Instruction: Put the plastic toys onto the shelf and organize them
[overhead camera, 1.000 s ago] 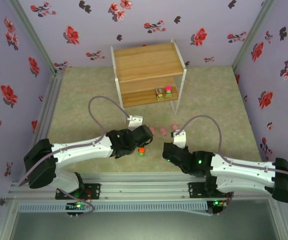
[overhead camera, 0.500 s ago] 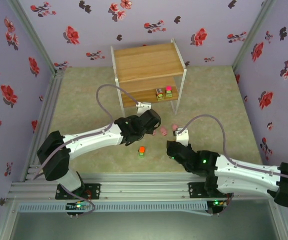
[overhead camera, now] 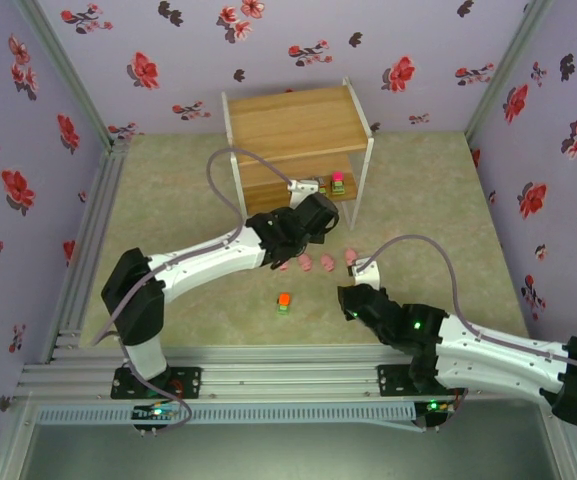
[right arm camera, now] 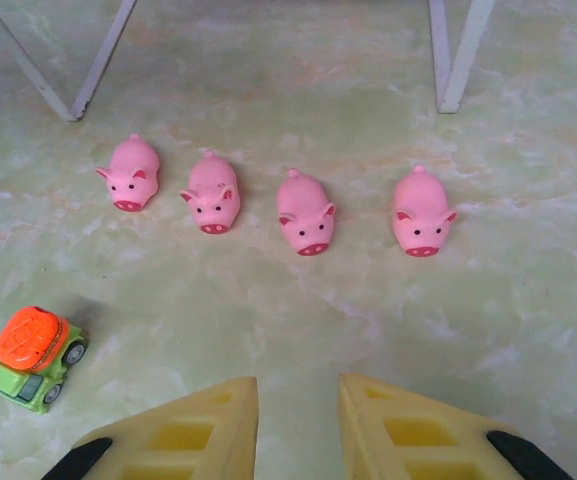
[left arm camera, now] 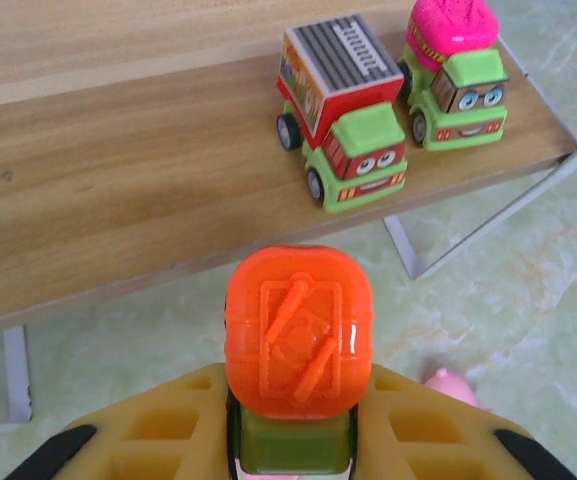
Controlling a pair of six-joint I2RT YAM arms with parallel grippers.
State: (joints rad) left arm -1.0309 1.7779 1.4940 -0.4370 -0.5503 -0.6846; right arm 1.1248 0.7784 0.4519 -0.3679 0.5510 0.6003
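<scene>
My left gripper (left arm camera: 298, 420) is shut on an orange-topped toy truck with a green base (left arm camera: 299, 330). It holds the truck in the air just in front of the shelf's lower board (left arm camera: 118, 180). Two toy trucks stand on that board, one grey-and-red (left arm camera: 343, 120) and one magenta-topped (left arm camera: 455, 60). My right gripper (right arm camera: 298, 410) hangs low over the floor, open by a narrow gap with nothing between its fingers. Ahead of it several pink pigs (right arm camera: 305, 212) stand in a row, facing it. A second orange-topped truck (right arm camera: 33, 355) sits on the floor to their left.
The two-tier shelf (overhead camera: 293, 125) stands at the back centre on thin white legs (right arm camera: 453, 60), its top board bare. Flowered walls close in the floor on three sides. The left arm (overhead camera: 208, 265) stretches diagonally across the floor towards the shelf.
The left arm has reached forward and right, carrying its orange-topped truck from near the floor truck up to the shelf's lower board. The right gripper has shifted slightly nearer and right.
</scene>
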